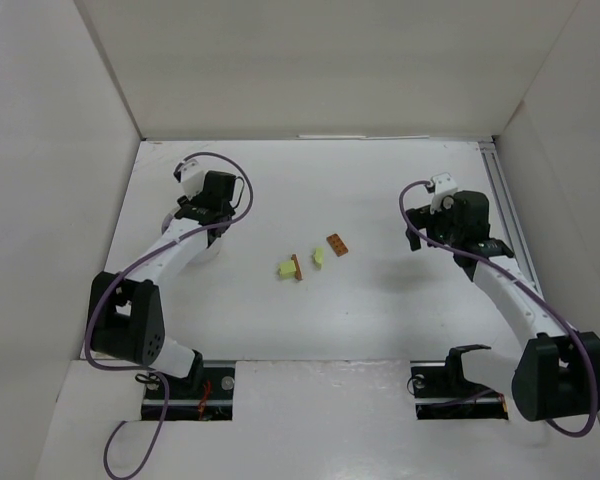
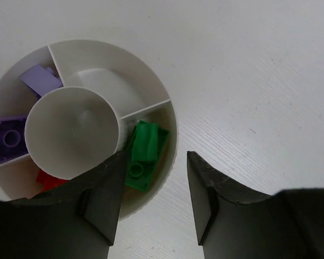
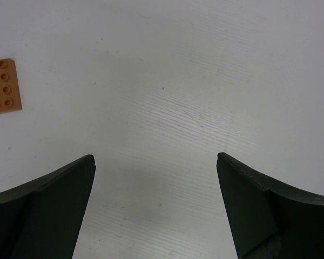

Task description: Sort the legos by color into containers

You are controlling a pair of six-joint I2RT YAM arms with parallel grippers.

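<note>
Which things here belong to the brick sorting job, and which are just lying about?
Job: divided round container; green bricks, purple bricks, red brick inside it; orange-brown plate, pale green bricks loose on the table.
Not the job: purple cables, side rail, white walls.

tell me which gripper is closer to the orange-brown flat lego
Right. The right gripper hangs open a short way to the right of the orange-brown flat lego. The left gripper is farther, off to the lego's left, over the divided container.
</note>
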